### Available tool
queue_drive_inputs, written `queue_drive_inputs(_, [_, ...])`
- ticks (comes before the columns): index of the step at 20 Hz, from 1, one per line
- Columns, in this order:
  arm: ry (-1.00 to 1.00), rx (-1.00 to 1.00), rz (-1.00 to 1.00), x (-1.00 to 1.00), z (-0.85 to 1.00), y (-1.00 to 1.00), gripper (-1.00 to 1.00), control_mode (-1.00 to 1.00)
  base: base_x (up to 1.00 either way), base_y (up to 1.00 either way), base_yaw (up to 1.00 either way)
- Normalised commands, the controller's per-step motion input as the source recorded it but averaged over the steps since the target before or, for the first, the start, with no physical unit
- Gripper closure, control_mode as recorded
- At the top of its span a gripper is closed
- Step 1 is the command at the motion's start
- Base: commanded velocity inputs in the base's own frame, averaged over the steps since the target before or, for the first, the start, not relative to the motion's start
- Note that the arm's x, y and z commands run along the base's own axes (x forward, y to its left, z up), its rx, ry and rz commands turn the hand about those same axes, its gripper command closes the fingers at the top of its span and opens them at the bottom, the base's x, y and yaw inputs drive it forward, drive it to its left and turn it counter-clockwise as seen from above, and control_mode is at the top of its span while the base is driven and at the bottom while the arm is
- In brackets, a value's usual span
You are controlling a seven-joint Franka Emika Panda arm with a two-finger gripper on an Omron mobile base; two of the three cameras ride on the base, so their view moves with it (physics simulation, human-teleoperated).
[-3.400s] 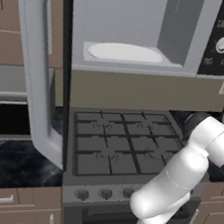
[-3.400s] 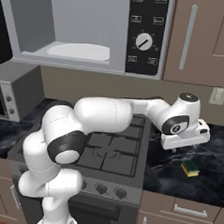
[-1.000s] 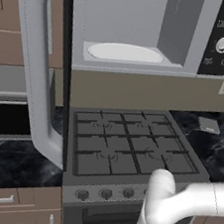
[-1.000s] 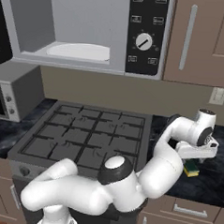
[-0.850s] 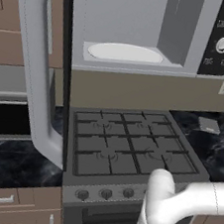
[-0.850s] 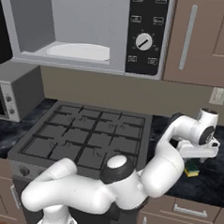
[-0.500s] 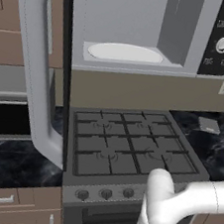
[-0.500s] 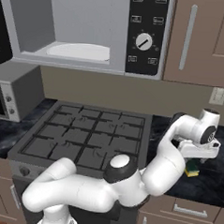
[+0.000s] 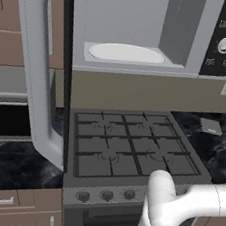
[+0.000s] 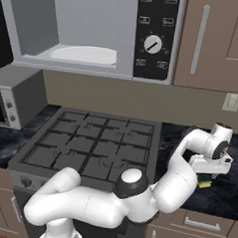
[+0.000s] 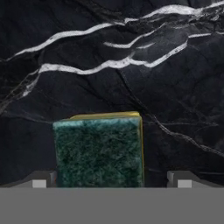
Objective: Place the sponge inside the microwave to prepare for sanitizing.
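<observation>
Tool (image 11: pixel 112 181) with fingers spread apart over green-topped sponge (image 11: pixel 99 151) on dark marble table (image 11: pixel 131 65), microwave (image 10: pixel 91 34) door open at far left

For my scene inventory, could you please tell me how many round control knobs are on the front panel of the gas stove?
3 visible, in a row along the left half of the grey gas stove's front panel below the burners. More may be hidden behind the white arm.
</observation>
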Motion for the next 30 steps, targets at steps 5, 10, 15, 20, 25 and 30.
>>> queue_drive_inputs(5, [0.00,0.00,0.00,0.00,-0.20,0.00,-1.00,-1.00,0.00,0.00,0.00])
queue_drive_inputs(10, [0.00,0.00,0.00,0.00,-0.20,0.00,-1.00,-1.00,0.00,0.00,0.00])
queue_drive_inputs(15, [-0.03,0.00,0.00,0.00,-0.19,0.00,-1.00,-1.00,0.00,0.00,0.00])
queue_drive_inputs(20, [-0.04,0.02,0.00,0.00,-0.23,0.00,-1.00,-1.00,0.00,0.00,0.00])
queue_drive_inputs(25, [-0.05,0.05,0.00,0.00,-0.35,0.00,1.00,-1.00,0.00,0.00,0.00])
queue_drive_inputs(30, [-0.01,0.02,0.00,0.00,-0.15,0.00,1.00,-1.00,0.00,0.00,0.00])
